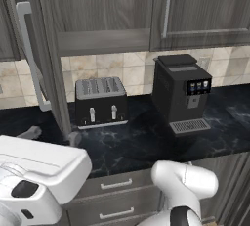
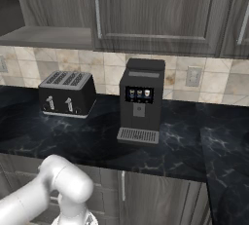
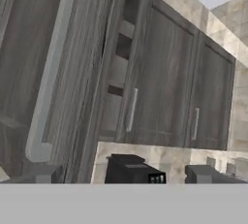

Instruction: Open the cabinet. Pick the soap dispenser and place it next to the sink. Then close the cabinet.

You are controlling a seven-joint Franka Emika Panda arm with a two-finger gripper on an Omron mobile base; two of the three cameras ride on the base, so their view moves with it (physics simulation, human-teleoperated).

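The cabinet (image 1: 97,10) hung over the counter (image 1: 146,142) with its left door (image 1: 46,54) swung out toward the robot, edge-on in the left base view, and its right door (image 1: 200,10) shut. The door handle (image 3: 51,68) filled much of the hand view, close in front of the gripper, whose fingers stood wide and held nothing. The open bay looked bare on the shelf that showed; the soap dispenser could not be made out, nor the sink.

The main risk, as I judged it, was the open door: it jutted beside the arm, so a careless swing could strike its edge or slam it. Reaching into the bay might also clip the toaster (image 1: 101,101) below, or farther right the coffee machine (image 1: 181,92).

No brand or legible writing showed; the coffee machine's small panel was too blurred to read.
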